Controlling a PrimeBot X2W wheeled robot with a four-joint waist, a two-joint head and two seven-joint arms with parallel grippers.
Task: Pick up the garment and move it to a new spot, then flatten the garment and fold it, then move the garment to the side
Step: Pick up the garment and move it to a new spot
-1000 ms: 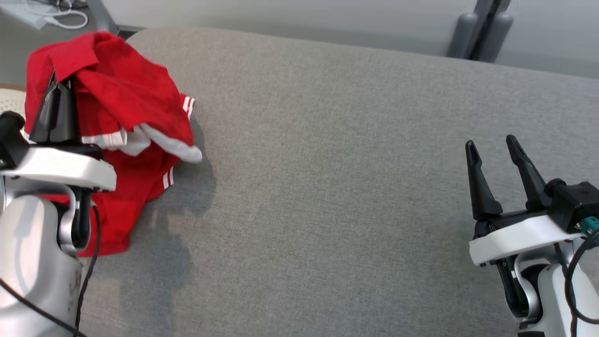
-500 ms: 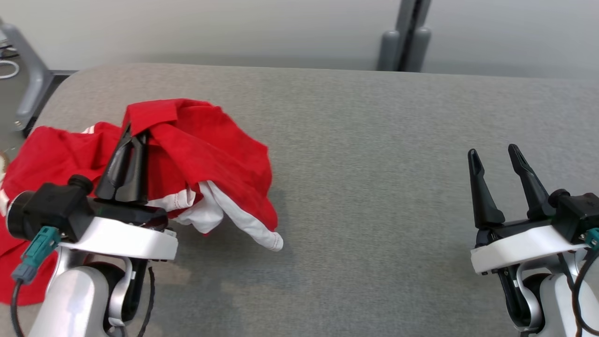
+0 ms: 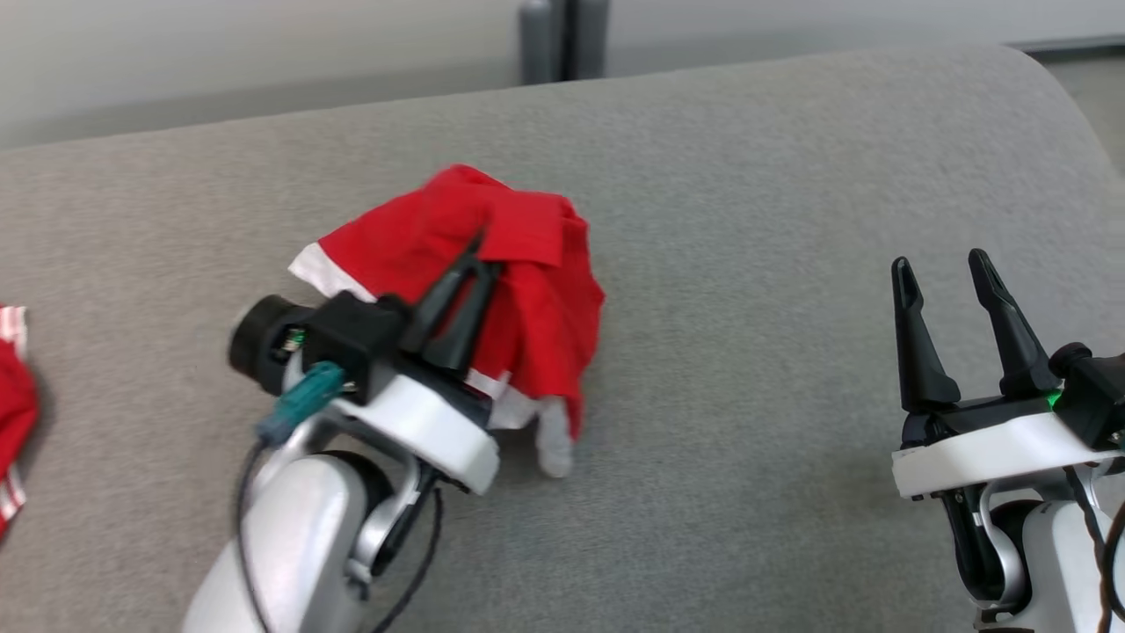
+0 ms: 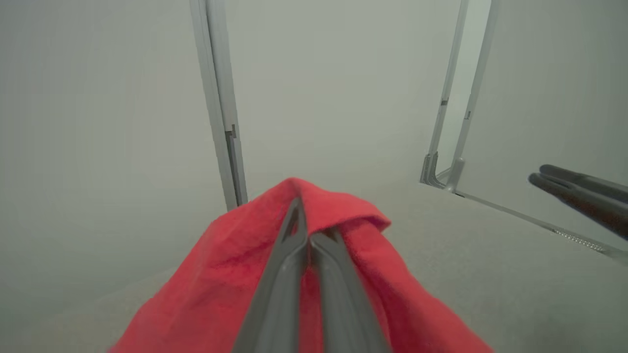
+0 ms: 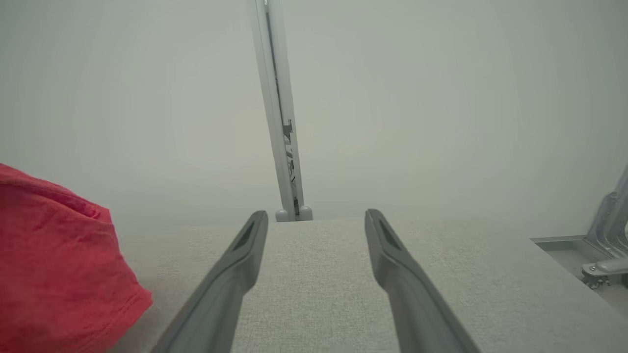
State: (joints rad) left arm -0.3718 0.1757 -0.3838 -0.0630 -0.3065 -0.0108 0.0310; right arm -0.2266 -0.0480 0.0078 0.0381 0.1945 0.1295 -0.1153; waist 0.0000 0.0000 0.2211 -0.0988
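The garment (image 3: 536,264) is red with white trim and hangs bunched over the middle of the grey table (image 3: 773,202), its lower end touching the cloth. My left gripper (image 3: 480,253) is shut on its upper fold. In the left wrist view the garment (image 4: 216,274) drapes to both sides of my left gripper (image 4: 301,218), whose fingers are pressed together. My right gripper (image 3: 943,268) stands open at the lower right, well apart from the garment. Nothing sits between its fingers in the right wrist view, where my right gripper (image 5: 315,215) points across bare table and the garment (image 5: 54,274) lies at the left.
Another red cloth with white stripes (image 3: 13,413) lies at the table's left edge. The table's rounded far corner (image 3: 1037,70) is at the upper right. A grey post (image 3: 562,35) stands behind the table against a pale wall.
The head view has swung right. My left gripper has carried the garment away from the striped red cloth to the table's middle. My right gripper has stayed open.
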